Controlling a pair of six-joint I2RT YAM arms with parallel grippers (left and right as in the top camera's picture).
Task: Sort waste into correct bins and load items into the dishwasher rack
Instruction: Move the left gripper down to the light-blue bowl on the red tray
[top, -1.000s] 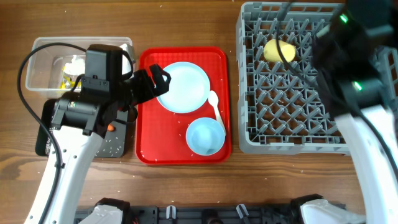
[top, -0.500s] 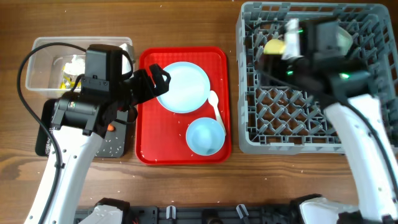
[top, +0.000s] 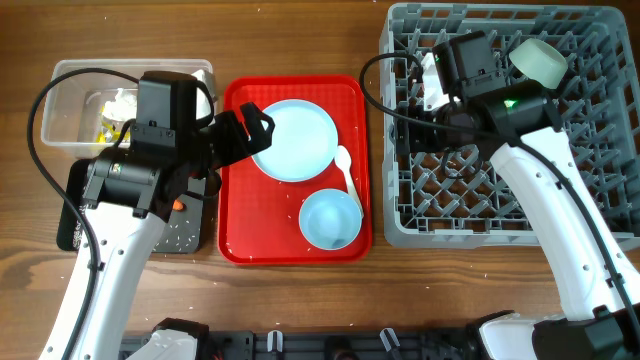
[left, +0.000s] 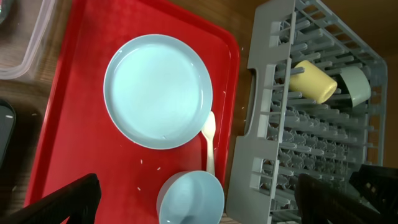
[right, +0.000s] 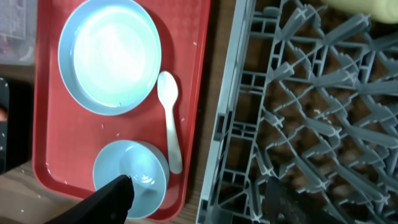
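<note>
Rack (top: 470, 237) sat on the right of the table, with a yellow cup (left: 314, 81) and a green bowl (top: 537, 60) among its pegs. Plate (top: 294, 140), blue bowl (top: 330, 219) and spoon (top: 348, 175) lay on the red tray (top: 235, 200) beside it. Left gripper (top: 252, 130) hovered over the tray's left side with fingers wide apart, and the right gripper (right: 198, 193) hung over the rack's left rim, also spread and empty.
</note>
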